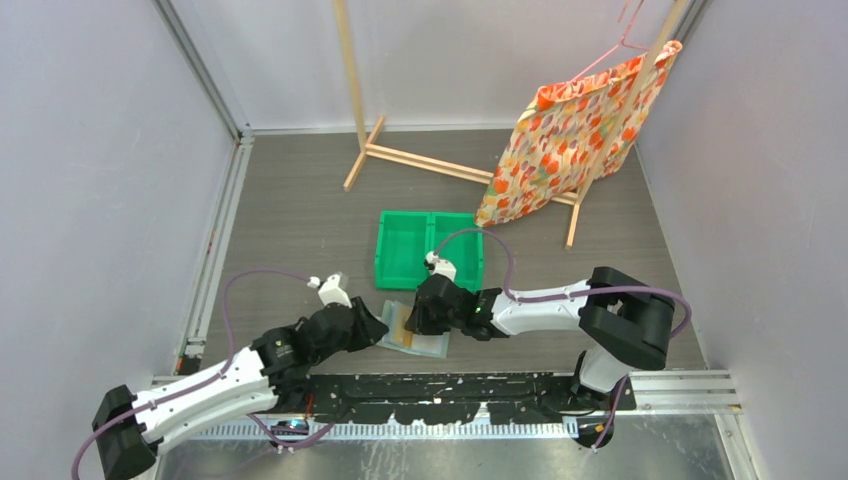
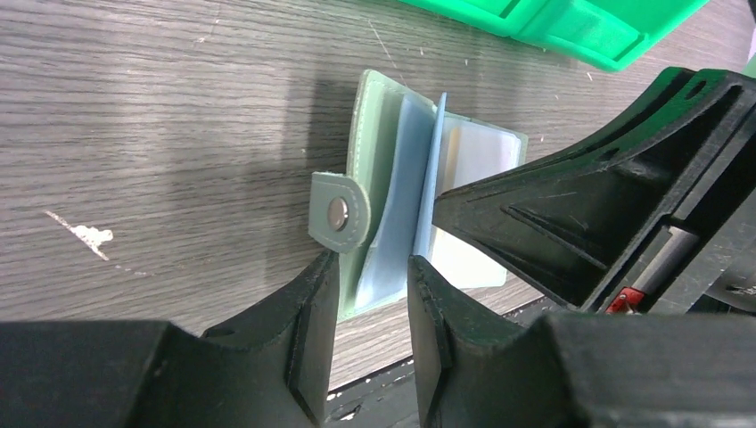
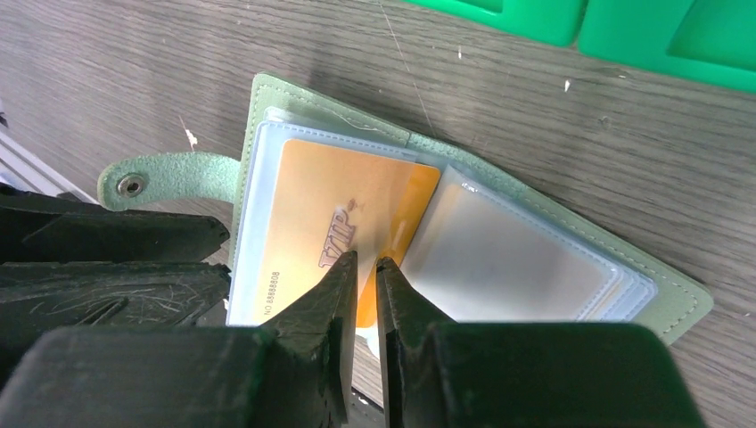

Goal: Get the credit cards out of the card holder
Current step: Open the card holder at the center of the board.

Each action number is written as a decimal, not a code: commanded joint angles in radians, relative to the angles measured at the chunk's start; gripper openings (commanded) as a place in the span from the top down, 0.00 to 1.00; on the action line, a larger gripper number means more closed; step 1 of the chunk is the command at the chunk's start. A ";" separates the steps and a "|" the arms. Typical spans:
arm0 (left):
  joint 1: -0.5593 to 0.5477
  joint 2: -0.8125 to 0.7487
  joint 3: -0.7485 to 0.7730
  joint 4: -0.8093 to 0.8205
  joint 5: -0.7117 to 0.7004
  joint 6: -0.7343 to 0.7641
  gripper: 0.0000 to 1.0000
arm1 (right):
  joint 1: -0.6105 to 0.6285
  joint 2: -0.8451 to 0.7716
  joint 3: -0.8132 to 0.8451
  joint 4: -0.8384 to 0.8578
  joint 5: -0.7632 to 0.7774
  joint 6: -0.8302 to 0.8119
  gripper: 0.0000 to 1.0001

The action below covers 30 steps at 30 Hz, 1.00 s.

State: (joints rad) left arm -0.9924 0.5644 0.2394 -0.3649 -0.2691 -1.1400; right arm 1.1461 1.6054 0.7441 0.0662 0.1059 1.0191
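While the card holder [image 1: 418,335] lies open on the desk [image 1: 300,200], at the 6 o'clock side of the green bin [image 1: 382,262], I judge the task barely begun. I see no card lying loose outside the holder, on the desk or in the bin.

My left claw [image 2: 370,267] comes in from the holder's 9 o'clock. It is drawn narrow over the near edge of the leaves, just beside the snap tab [image 2: 337,214], and is opening, not pinning the holder in place. My right claw [image 3: 365,263] reaches in from 3 o'clock. Its fingers are nearly together over the lower edge of an orange card [image 3: 339,214] marked VIP. The card seems nipped between them, though most of it sits inside its clear sleeve.

So the holder is open and the first card is taken hold of, but nothing is out yet. That orange card has to slide free towards 6 o'clock in the right wrist view. The other clear sleeves [image 3: 508,259], at 3 o'clock of the card, look pale. I cannot tell how many cards they hide, so the count of what is left is uncertain.
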 commanded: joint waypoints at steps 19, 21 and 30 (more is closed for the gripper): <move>0.005 -0.045 -0.069 0.132 -0.058 0.017 0.29 | 0.005 0.008 0.009 0.006 0.031 -0.004 0.81; 0.005 -0.017 -0.066 0.146 -0.059 0.017 0.29 | 0.004 0.011 0.011 0.004 0.031 -0.005 0.81; 0.005 -0.038 -0.025 0.028 -0.182 -0.028 0.53 | 0.004 0.023 0.007 0.001 0.029 -0.004 0.81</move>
State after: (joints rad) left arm -0.9924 0.5732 0.1738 -0.2913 -0.3489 -1.1500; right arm 1.1461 1.6230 0.7441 0.0654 0.1173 1.0195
